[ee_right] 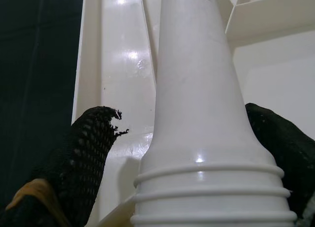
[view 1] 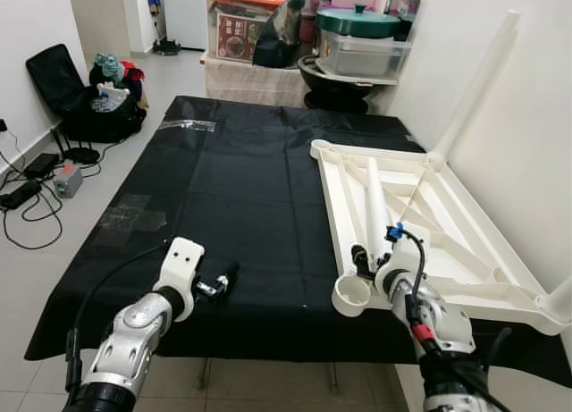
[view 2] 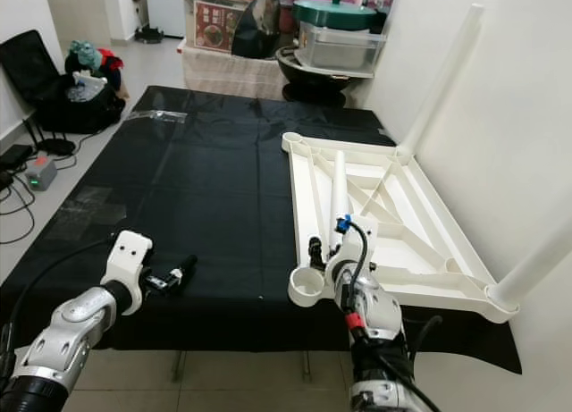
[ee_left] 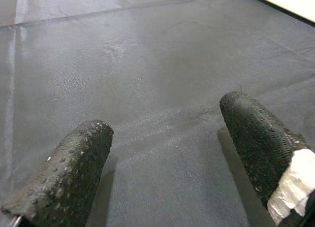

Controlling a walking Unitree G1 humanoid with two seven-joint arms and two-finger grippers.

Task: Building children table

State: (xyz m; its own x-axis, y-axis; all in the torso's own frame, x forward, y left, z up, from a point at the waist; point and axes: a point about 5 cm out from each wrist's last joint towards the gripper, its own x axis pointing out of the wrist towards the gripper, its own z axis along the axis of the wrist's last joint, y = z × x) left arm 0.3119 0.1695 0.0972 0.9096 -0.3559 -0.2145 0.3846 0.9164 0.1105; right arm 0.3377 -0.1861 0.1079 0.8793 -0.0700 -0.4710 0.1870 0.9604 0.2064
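Table leg (view 1: 375, 202) between right gripper's open fingers, lying on upturned tabletop (view 1: 465, 224).
Next: grip, lift, seat it in near-left socket (view 1: 351, 296); left gripper (ee_left: 172, 153) open, empty.

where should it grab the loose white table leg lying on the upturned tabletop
Grip the loose white plastic table leg near its ribbed end, from above, fingers straddling the round shaft crosswise. It lies flat on the upturned white plastic tabletop, where the right end effector already straddles it.
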